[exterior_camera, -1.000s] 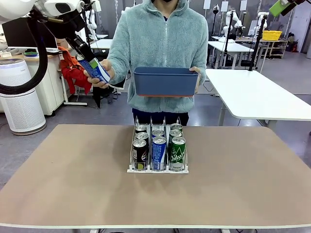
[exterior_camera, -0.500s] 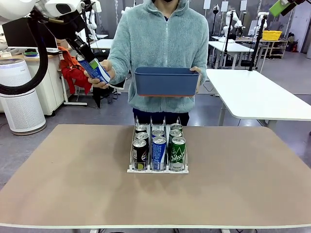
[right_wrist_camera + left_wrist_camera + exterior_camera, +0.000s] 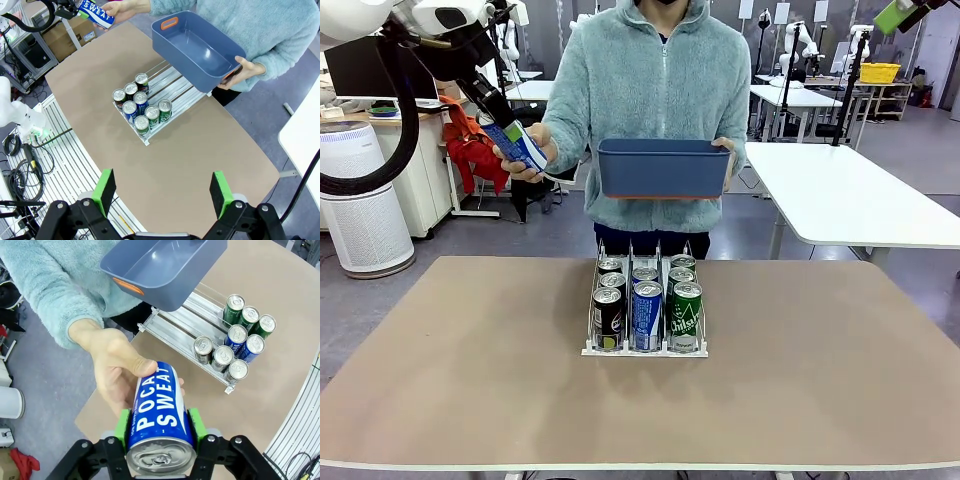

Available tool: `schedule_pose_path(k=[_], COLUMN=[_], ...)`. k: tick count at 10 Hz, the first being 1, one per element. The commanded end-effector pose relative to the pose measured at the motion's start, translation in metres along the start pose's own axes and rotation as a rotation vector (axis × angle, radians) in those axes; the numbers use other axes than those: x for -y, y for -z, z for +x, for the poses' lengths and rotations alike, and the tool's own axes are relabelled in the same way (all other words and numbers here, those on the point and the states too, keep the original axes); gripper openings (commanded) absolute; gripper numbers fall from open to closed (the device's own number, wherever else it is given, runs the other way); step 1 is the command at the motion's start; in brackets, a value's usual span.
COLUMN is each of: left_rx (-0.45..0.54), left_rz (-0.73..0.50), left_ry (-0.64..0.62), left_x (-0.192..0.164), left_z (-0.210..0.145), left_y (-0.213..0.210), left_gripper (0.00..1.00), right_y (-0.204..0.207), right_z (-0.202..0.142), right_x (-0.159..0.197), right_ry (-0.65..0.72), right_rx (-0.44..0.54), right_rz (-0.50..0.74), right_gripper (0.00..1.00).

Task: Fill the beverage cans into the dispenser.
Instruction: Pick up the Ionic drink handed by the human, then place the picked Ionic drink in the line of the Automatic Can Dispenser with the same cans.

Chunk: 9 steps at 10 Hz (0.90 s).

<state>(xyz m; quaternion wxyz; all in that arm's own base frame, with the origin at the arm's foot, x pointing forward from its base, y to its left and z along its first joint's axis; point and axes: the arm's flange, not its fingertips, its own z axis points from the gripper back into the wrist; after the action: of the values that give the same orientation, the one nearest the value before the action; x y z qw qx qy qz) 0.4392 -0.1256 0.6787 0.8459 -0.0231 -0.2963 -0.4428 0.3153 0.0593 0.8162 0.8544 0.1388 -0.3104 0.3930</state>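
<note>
a blue can (image 3: 159, 412) is clamped btwn the left gripper (image 3: 160, 426) pads, w/ the person's hand (image 3: 117, 372) wrapped round its far end, fingers curled. right gripper (image 3: 163, 191) is held wide open, nothing in it, high over the table (image 3: 200, 150). eight cans sit in the rack (image 3: 645, 310); a blue tub (image 3: 663, 167) is held above it.

Blue-and-white can (image 3: 159, 410), green pincer pads (image 3: 121, 424), blue tub (image 3: 662, 167), teal fleece (image 3: 655, 90).
</note>
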Motion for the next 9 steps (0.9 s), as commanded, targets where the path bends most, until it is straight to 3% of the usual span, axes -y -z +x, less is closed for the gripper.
schedule_pose_path(k=[1,9], left_rx=[-0.001,-0.001], left_rz=[-0.001,-0.001], left_ry=[-0.001,-0.001], left_x=[0.0,0.0], left_z=[-0.0007,-0.0007], left_y=[-0.0008,-0.0008], left_gripper=[0.0,0.0], right_y=[0.0017,0.0017], right_z=[-0.0029,-0.0029], right_x=[-0.0018,-0.0018], right_ry=[-0.006,-0.006], right_rx=[-0.001,-0.001], right_rz=[0.01,0.01], right_gripper=[1.0,1.0])
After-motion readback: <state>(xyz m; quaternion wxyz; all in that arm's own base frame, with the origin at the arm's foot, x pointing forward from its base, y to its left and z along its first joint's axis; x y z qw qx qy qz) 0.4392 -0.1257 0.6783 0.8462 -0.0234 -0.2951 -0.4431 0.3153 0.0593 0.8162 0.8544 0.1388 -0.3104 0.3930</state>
